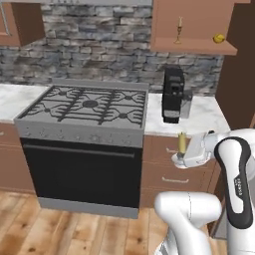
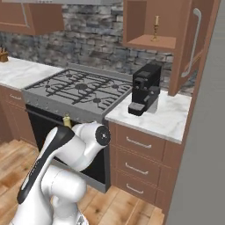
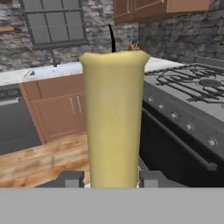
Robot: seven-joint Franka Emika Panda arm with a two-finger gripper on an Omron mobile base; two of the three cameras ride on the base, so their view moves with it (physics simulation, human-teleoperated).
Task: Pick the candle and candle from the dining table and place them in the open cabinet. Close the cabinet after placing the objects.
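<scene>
My gripper (image 3: pixel 111 179) is shut on the stubby yellow candle (image 3: pixel 113 118), which stands upright between the two dark fingertips (image 3: pixel 70 178). From the left base view the same candle (image 1: pixel 183 141) is held by the gripper (image 1: pixel 187 157) in front of the drawers below the counter. Its top (image 2: pixel 67 121) pokes up behind the arm in the right base view. The other candle (image 1: pixel 178 29), on a slim brass candlestick, stands inside the open cabinet (image 1: pixel 194 46) on its bottom shelf (image 2: pixel 151 43). The dining table is out of view.
The cabinet door (image 2: pixel 193 39) stands open to the right. A black coffee machine (image 1: pixel 173 94) sits on the marble counter (image 1: pixel 204 119) below the cabinet. A gas stove (image 1: pixel 84 107) lies to the left. A small yellow object (image 1: pixel 219 38) rests at the shelf's right end.
</scene>
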